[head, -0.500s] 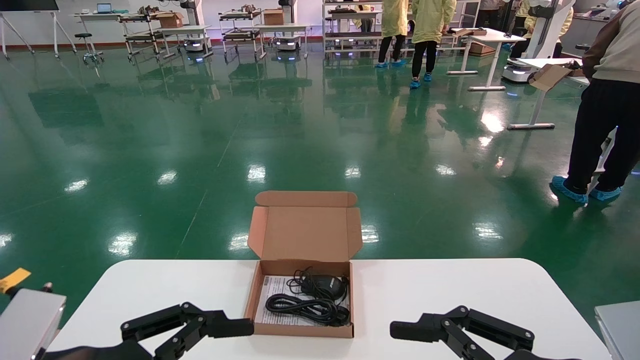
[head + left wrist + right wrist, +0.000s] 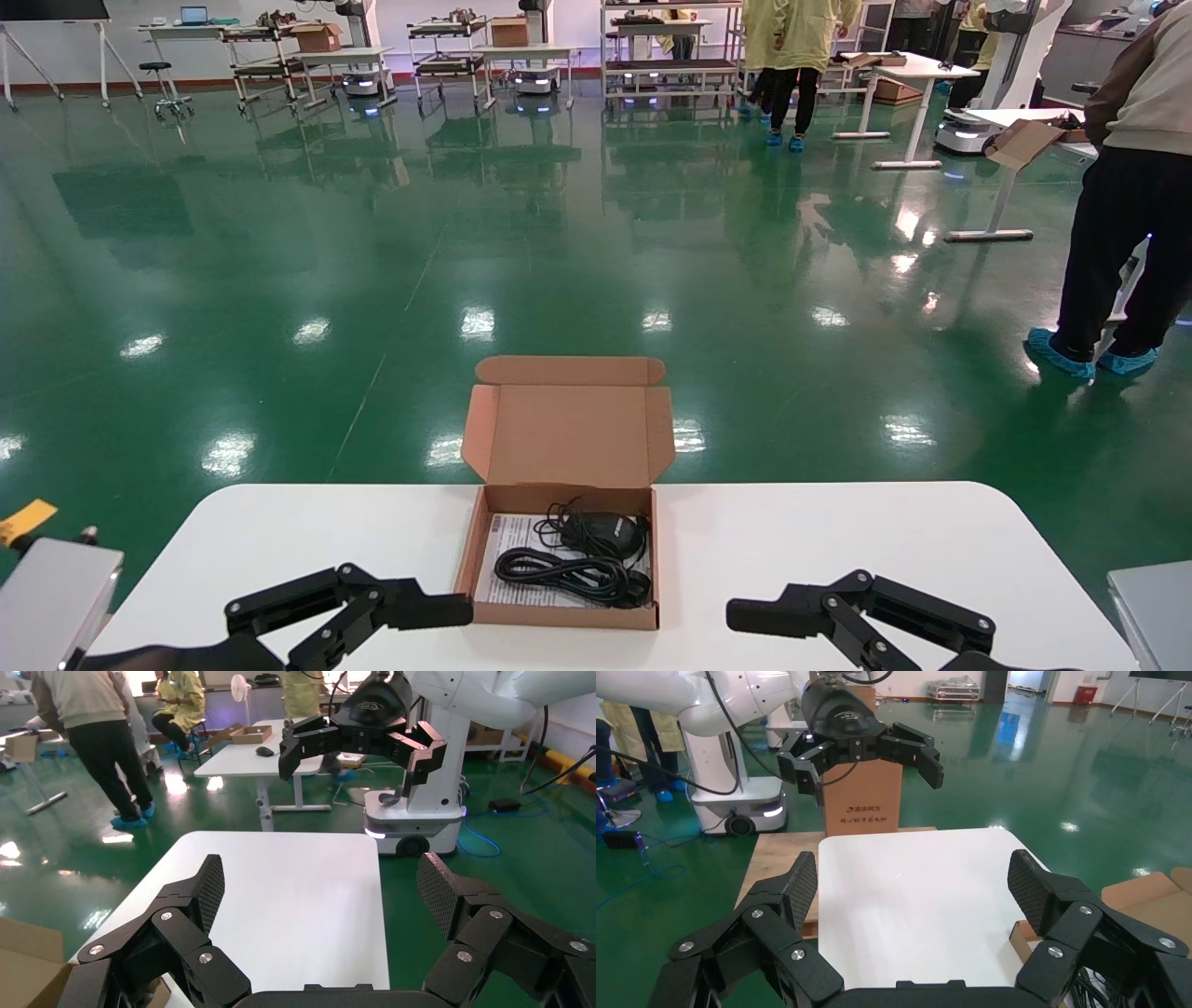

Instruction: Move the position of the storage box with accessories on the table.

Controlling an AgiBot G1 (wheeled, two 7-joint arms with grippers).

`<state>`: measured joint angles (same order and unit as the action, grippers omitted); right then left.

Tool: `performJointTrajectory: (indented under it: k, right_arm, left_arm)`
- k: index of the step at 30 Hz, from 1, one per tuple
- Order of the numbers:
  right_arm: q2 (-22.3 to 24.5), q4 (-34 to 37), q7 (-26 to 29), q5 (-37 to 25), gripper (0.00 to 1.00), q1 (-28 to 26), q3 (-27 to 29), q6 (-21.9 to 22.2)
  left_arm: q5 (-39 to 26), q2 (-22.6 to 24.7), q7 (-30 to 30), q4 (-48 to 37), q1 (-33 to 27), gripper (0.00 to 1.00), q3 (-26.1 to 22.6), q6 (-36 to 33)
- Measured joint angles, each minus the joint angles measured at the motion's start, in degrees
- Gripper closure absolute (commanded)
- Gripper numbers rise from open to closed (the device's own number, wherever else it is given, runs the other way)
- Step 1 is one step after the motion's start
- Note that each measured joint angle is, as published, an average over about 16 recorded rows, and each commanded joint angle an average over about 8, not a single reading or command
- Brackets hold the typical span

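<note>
The scene is brightly and evenly lit from overhead. The glossy green floor (image 2: 559, 233) carries rows of white glare patches and mirror-like reflections of distant furniture. The white table (image 2: 838, 540) looks flat and nearly shadowless, with only soft, faint shading close under the left gripper (image 2: 438, 610) and right gripper (image 2: 759, 617). Focus is sharp nearby and softens slightly toward the far wall. Straight lines bend mildly near the frame edges.

Both end effectors are matte black linkage-style things — the left end effector (image 2: 410, 610) and right end effector (image 2: 792, 615) look like mirror twins. Each finger (image 2: 200, 896) has a textured, dimpled grip pad, with small silver screws at the joints. The arm shell behind is glossy white plastic, with black cables.
</note>
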<state>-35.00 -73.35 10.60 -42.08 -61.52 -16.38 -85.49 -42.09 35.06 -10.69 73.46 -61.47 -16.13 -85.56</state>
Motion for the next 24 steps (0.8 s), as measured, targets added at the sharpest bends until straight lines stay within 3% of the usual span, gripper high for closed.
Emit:
performJointTrajectory:
  k: [4, 9, 16, 24]
  right_arm:
    - [-0.1, -0.1, -0.2, -0.6, 0.0, -0.8, -0.2, -0.3]
    - [-1.9, 2.0, -0.7, -4.3, 0.0, -6.1, -1.9, -1.5]
    - [-7.8, 10.5, -4.2, -13.9, 0.0, -20.0, -6.4, -3.4]
    - [-17.8, 28.4, -9.8, -24.2, 0.0, -36.6, -12.5, -4.0]
  left_arm:
    - [0.0, 0.0, 0.0, 0.0, 0.0, 0.0, 0.0, 0.0]
    - [0.0, 0.0, 0.0, 0.0, 0.0, 0.0, 0.0, 0.0]
    - [0.0, 0.0, 0.0, 0.0, 0.0, 0.0, 0.0, 0.0]
    - [0.0, 0.0, 0.1, -0.1, 0.0, 0.0, -0.1, 0.0]
